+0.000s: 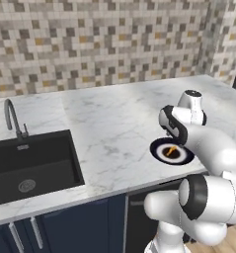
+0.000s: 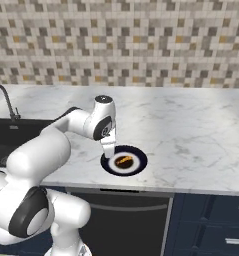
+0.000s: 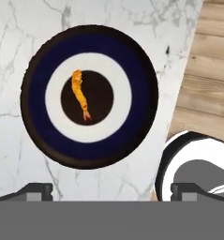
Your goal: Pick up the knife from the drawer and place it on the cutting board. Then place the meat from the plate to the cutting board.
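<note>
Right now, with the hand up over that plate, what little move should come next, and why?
Probably move the gripper away toward the drawer for the knife, which comes before the meat: the orange strip lies at the centre of the plate, the fingertips look spread, and they hang above it.

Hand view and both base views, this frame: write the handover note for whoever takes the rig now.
Tool: above the plate, fingers spread wide, holding nothing.
Meat: a thin orange piece at the plate's dark centre, untouched. The plate sits near the front edge of the marble counter, right of the sink.
Done: nothing that can be confirmed.
Left: knife to board, then meat to board.
</note>
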Tool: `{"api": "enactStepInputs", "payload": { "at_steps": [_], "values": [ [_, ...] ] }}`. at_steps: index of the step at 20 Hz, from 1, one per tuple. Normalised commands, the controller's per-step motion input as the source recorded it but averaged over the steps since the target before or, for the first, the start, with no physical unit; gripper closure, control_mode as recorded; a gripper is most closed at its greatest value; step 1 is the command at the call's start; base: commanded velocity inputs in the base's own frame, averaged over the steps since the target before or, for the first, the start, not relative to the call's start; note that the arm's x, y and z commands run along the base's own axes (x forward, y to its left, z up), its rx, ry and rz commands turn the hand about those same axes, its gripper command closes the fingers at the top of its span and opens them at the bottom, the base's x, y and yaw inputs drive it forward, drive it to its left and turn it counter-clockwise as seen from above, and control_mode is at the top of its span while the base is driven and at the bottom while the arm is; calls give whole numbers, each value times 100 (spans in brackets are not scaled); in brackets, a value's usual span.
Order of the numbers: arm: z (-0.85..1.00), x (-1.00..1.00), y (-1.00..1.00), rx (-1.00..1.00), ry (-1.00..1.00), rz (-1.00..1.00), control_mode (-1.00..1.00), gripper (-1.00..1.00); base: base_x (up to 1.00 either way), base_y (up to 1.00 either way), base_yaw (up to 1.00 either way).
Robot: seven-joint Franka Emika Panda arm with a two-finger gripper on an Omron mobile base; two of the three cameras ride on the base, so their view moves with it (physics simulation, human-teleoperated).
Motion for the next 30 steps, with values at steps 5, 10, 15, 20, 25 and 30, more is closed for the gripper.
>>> {"api": "enactStepInputs", "payload": {
  "at_steps": [5, 10, 15, 20, 25, 30],
  "values": [
    [-11, 13, -14, 0, 4, 7, -100, -100, 17, -22, 10],
    [-36, 42, -26, 0, 13, 19, -100, -100, 0, 0, 0],
    [-37, 38, -13, 0, 2, 18, -100, -100, 0, 0, 0],
    [-25, 18, 0, 0, 0, 4, -100, -100, 0, 0, 0],
    [-24, 10, -2, 0, 0, 0, -100, -100, 0, 0, 0],
    [-35, 7, -5, 0, -1, 0, -100, -100, 0, 0, 0]
  ]
}}
